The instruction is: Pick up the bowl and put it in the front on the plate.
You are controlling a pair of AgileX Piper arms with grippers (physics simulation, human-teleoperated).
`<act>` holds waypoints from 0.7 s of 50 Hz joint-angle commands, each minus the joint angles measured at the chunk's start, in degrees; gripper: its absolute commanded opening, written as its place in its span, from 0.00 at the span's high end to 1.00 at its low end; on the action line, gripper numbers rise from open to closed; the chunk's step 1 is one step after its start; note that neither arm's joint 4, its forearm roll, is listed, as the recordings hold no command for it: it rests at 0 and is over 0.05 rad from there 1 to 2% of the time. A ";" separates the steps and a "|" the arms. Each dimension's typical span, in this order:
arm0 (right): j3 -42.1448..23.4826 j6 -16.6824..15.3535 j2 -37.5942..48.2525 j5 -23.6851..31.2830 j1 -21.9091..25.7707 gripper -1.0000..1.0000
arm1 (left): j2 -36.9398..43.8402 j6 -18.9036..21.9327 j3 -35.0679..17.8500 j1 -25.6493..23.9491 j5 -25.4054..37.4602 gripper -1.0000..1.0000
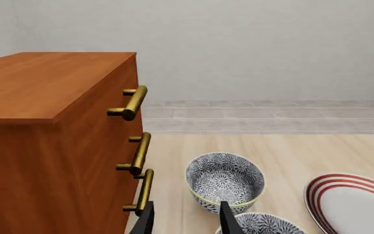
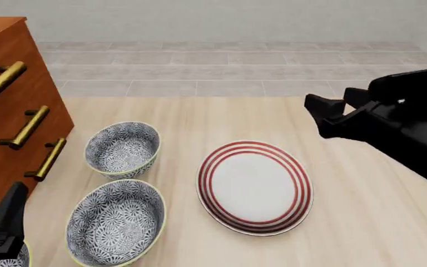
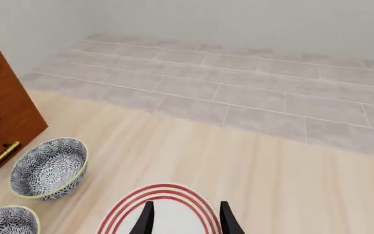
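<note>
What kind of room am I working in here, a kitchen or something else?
Probably a simulated home dining or kitchen corner, though it is bare. A pale wood tabletop carries a red-ringed plate and three floral bowls, beside a wooden drawer chest with brass handles; grey tiled flooring and a plain wall lie beyond.

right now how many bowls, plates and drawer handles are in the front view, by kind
bowls: 3, far bowl, near bowl and the bowl partly in view at the bottom left corner
plates: 1, plate
drawer handles: 3, top handle, middle handle, bottom handle
total: 7
</note>
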 commanded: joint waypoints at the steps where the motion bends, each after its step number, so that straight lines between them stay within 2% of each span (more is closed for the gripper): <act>1: -10.08 1.23 9.85 3.95 5.68 0.00 | 0.00 0.00 0.00 0.00 0.00 0.00; 2: -10.80 0.09 10.77 4.03 5.25 0.00 | 0.00 0.00 0.00 0.00 0.00 0.00; 3: -11.46 1.01 11.63 4.28 5.85 0.00 | 0.00 0.00 0.00 0.00 0.00 0.00; 11: -18.67 1.84 17.85 7.70 6.49 0.00 | 0.00 0.00 0.00 0.00 0.00 0.00; 13: -20.22 3.21 19.60 8.45 7.06 0.00 | 0.00 0.00 0.00 0.00 0.00 0.00; 16: -22.91 3.46 22.15 9.87 7.15 0.00 | 0.00 0.00 0.00 0.00 0.00 0.00; 26: -30.43 5.61 27.11 14.23 8.34 0.00 | 0.00 0.00 0.00 0.00 0.00 0.00; 35: -36.08 7.21 32.20 17.16 12.49 0.00 | 0.00 0.00 0.00 0.00 0.00 0.00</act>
